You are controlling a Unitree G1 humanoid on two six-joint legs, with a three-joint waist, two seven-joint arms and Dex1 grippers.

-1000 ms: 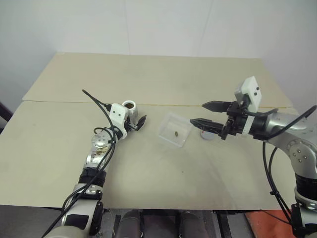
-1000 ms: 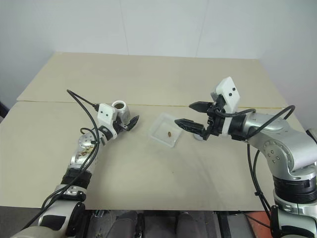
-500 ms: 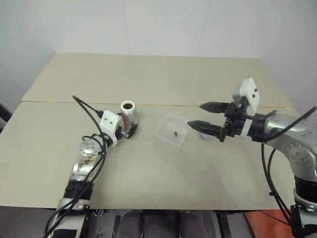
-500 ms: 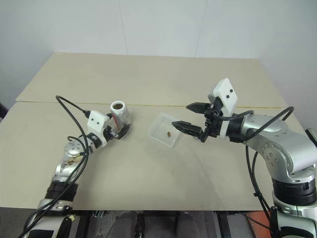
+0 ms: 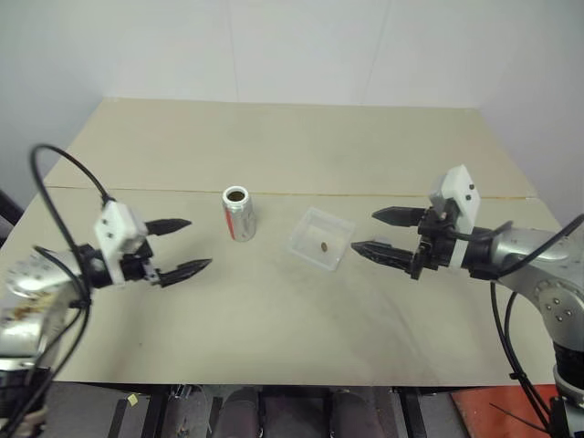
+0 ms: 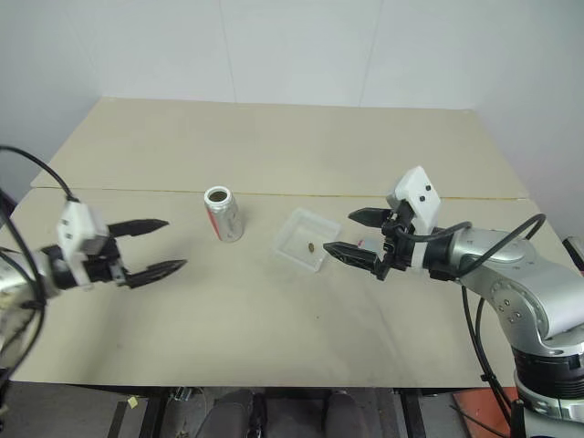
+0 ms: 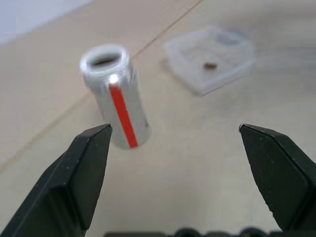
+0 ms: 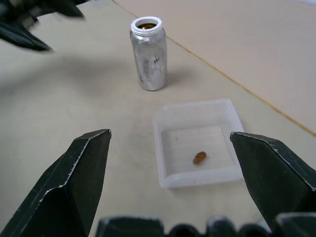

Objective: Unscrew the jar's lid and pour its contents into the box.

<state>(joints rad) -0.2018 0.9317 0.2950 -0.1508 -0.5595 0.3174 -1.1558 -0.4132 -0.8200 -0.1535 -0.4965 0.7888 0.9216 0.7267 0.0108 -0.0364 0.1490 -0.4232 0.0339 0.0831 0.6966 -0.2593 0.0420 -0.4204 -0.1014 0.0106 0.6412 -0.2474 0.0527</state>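
Silvery jar (image 5: 238,213) stands uncapped, its pellet (image 5: 325,245) seemingly in the box (image 5: 321,238); we see left gripper (image 5: 182,246) and right gripper (image 5: 384,234) both gaping, empty—task looks finished.

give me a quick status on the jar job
Both end effectors open, left, right. Jar upright, uncapped; pellet in box. Nothing in the way.

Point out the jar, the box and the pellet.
jar (image 5: 239,215): left eye view, on its silvery side.
box (image 8: 193,108): right wrist view, on its far rim.
pellet (image 8: 199,157): right wrist view, on its brown body, inside the box.
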